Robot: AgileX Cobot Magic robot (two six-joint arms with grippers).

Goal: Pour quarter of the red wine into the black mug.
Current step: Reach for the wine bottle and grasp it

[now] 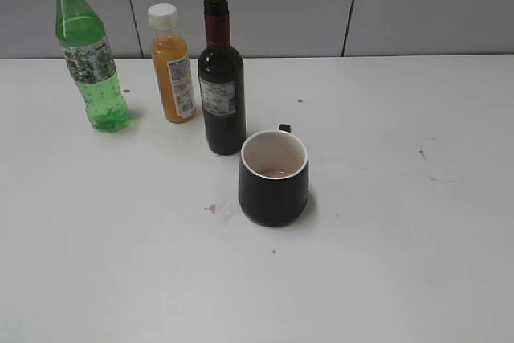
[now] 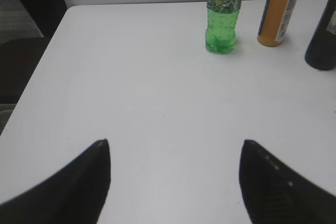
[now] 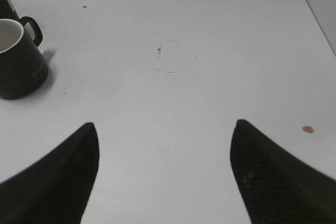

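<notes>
Left hand, right hand: black tapered fingers, matte; possibly textured inner faces.

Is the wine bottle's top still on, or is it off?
Off. The wine bottle stands upright with a bare, open mouth; no cap or cork shows there. The orange juice bottle beside it has a white cap.

Dark glass wine bottle: cut by the left wrist view's right edge; only a sliver shows in the right wrist view.
Squat black mug: left side cropped there; lettering unreadable.
Green plastic bottle, orange juice bottle: tops cut off.
Bottle labels: too small to read.
</notes>
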